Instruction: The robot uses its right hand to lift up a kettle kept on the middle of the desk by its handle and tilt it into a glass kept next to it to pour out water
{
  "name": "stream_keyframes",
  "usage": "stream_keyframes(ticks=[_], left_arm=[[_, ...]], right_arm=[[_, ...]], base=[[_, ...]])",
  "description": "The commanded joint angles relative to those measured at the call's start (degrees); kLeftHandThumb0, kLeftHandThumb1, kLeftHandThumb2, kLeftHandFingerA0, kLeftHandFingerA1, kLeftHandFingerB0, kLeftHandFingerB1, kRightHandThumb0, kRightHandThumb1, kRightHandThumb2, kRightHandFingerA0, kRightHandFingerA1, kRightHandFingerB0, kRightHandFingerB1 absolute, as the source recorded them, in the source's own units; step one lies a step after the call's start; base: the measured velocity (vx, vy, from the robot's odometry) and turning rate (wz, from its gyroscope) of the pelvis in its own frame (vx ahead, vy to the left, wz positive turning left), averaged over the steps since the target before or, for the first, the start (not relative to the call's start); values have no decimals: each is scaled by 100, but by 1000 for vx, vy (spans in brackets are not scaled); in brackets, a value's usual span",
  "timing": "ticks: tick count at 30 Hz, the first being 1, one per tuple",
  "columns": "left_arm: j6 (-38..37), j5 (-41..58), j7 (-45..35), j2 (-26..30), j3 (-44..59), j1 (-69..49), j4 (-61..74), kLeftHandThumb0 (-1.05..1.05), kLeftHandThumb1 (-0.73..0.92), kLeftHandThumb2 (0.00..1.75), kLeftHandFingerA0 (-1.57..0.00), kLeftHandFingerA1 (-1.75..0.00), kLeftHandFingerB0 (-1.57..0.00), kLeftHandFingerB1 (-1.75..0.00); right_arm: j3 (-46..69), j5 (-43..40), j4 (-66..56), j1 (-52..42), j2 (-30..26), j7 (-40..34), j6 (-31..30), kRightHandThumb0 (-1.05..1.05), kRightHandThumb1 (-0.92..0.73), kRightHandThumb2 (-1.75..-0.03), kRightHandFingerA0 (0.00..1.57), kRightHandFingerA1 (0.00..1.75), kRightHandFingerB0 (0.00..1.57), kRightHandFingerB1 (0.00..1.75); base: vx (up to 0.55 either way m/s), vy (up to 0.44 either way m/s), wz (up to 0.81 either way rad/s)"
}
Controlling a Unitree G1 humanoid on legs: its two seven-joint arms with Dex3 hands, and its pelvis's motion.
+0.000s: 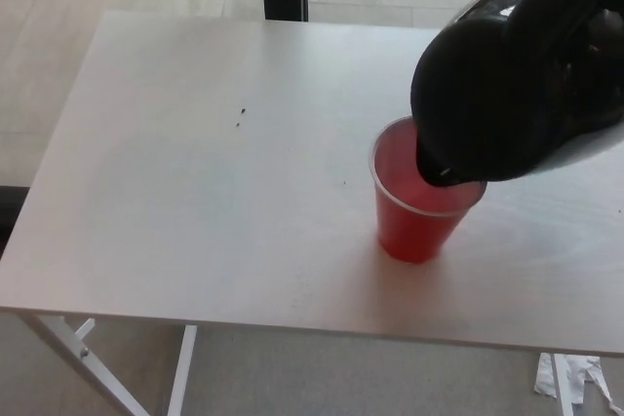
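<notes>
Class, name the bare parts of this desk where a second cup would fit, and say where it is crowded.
Free: the whole left half of the desk, from the left edge to the red cup. Crowded: the right side, where the tilted black kettle hangs over the cup's rim.

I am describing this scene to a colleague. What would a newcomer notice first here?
First, the black kettle at the upper right, tipped steeply with its spout over the red cup. The cup stands right of centre on the white table. The hand holding the kettle cannot be made out clearly.
</notes>
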State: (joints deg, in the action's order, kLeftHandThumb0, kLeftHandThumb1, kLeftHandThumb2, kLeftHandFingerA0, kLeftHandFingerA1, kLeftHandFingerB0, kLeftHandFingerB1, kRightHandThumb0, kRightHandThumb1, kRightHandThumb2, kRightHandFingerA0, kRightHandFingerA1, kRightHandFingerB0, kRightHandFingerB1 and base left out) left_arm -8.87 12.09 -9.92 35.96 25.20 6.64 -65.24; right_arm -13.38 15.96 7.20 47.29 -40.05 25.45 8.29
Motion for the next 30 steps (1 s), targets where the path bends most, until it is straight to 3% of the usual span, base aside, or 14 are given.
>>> stream_keyframes(ticks=[1, 2, 3, 4, 5, 11, 12, 13, 15, 17, 24, 28, 29, 30], left_arm=[[-68, -60, 44, 130, -21, 18, 4, -77, 76, 63, -81, -59, -56, -53], [-6, -59, 43, 136, -27, 12, 52, -74, 76, 63, -79, -56, -58, -51], [23, -66, 46, 141, -38, 9, 78, -79, 60, 85, -76, -63, -54, -57], [-2, -78, 38, 141, -50, 11, 66, -75, 76, 62, -79, -56, -57, -51], [-29, -82, 20, 143, -57, 9, 54, -75, 76, 62, -79, -56, -57, -51], [-35, -9, 11, 119, -4, 35, 33, -74, 75, 62, -79, -58, -57, -51], [-35, -10, 11, 119, -4, 35, 33, -74, 75, 62, -79, -58, -57, -51], [-30, -60, 55, 123, -42, 24, 31, -75, 75, 63, -80, -57, -58, -51], [-60, -94, 34, 136, -76, -4, 41, -75, 76, 63, -80, -57, -57, -51], [-75, -56, 31, 119, -51, -17, 71, -77, 75, 63, -80, -59, -57, -53], [-105, -23, -12, 115, -21, -56, 22, -82, 59, 83, -75, -63, -54, -57], [-73, 15, -17, 98, 31, -72, -1, -76, 75, 62, -77, -59, -56, -53], [-97, 9, -38, 98, 31, -92, 5, -79, 75, 62, -77, -60, -56, -54], [-92, 13, -46, 97, 40, -103, 6, -77, 74, 63, -76, -58, -54, -52]], right_arm=[[-258, 524, -280, -115, 12, 143, 286, -10, -52, -88, 84, 175, 64, 169], [-247, 527, -299, -146, 34, 66, 415, -8, -48, -104, 86, 175, 67, 175], [-241, 551, -291, -163, 45, 6, 502, -18, -44, -106, 118, 140, 102, 132], [-238, 585, -278, -180, 40, -35, 545, -10, -48, -104, 87, 175, 67, 175], [-218, 578, -310, -206, 35, -20, 521, -20, -44, -105, 117, 141, 101, 131], [-178, 613, -395, -222, 76, 64, 305, -21, -46, -101, 116, 140, 99, 131], [-175, 616, -396, -223, 79, 66, 305, -21, -46, -101, 116, 140, 99, 131], [-178, 649, -401, -209, 87, 62, 280, -11, -52, -93, 85, 175, 65, 175], [-194, 754, -422, -174, 105, 60, 149, -9, -47, -100, 88, 175, 68, 171], [-198, 853, -421, -158, 99, 23, 133, -10, -47, -95, 88, 173, 79, 133], [-131, 855, -428, -159, 91, 116, -19, -12, -53, -88, 87, 175, 65, 169], [-14, 855, -224, -210, 119, -51, 48, -12, -50, -99, 86, 175, 67, 175], [20, 839, -184, -217, 121, -37, -2, -21, -45, -107, 116, 139, 101, 131], [87, 816, -115, -246, 127, -52, -78, -16, -49, -105, 86, 175, 64, 175]], base=[[0, 0, 0], [0, 0, 0], [0, 0, 0], [0, 0, 0], [0, 0, 0], [0, 0, 0], [0, 0, 0], [0, 0, 0], [0, 0, 0], [0, 0, 0], [0, 0, 0], [0, 0, 0], [0, 0, 0], [0, 0, 0]])
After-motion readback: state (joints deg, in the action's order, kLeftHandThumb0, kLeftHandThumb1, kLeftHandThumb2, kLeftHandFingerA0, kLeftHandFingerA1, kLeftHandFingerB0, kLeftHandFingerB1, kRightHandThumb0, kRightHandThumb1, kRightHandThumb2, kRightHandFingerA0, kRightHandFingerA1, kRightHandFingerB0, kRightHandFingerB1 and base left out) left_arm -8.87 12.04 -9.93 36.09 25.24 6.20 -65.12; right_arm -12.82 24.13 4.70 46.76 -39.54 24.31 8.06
